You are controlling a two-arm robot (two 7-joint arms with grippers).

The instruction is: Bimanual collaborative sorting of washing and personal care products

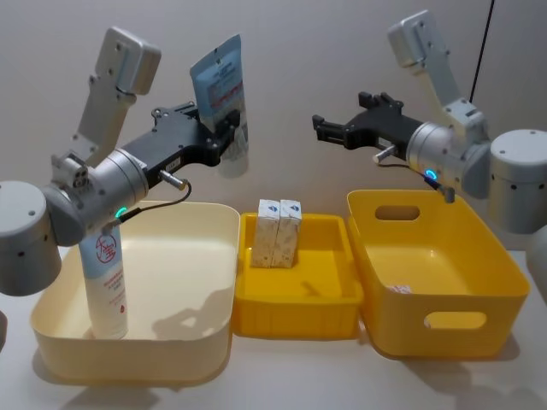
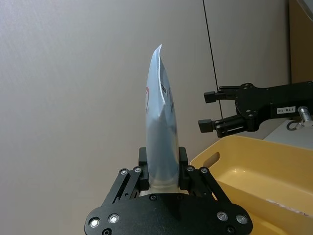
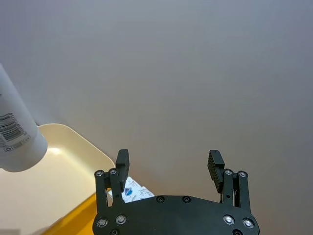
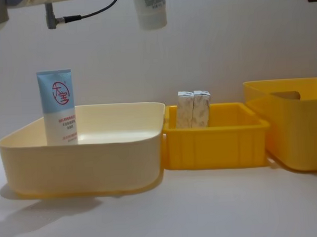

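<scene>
My left gripper (image 1: 231,130) is raised above the bins and shut on a flat light-blue tube (image 1: 219,81), crimped end up. In the left wrist view the tube (image 2: 161,122) stands edge-on between the fingers. Its white cap end (image 4: 150,10) hangs high over the cream bin (image 4: 86,154). A second light-blue tube with a red round logo (image 1: 104,278) stands upright in the cream bin's left corner. Two beige speckled cartons (image 1: 279,231) stand side by side in the small yellow bin (image 1: 295,312). My right gripper (image 1: 329,130) is open and empty, held high facing the left gripper.
A large yellow bin with handle slots (image 1: 436,320) sits at the right, under the right arm. The three bins stand side by side, close together. A plain grey wall is behind, with a dark cable (image 1: 483,43) at the far right.
</scene>
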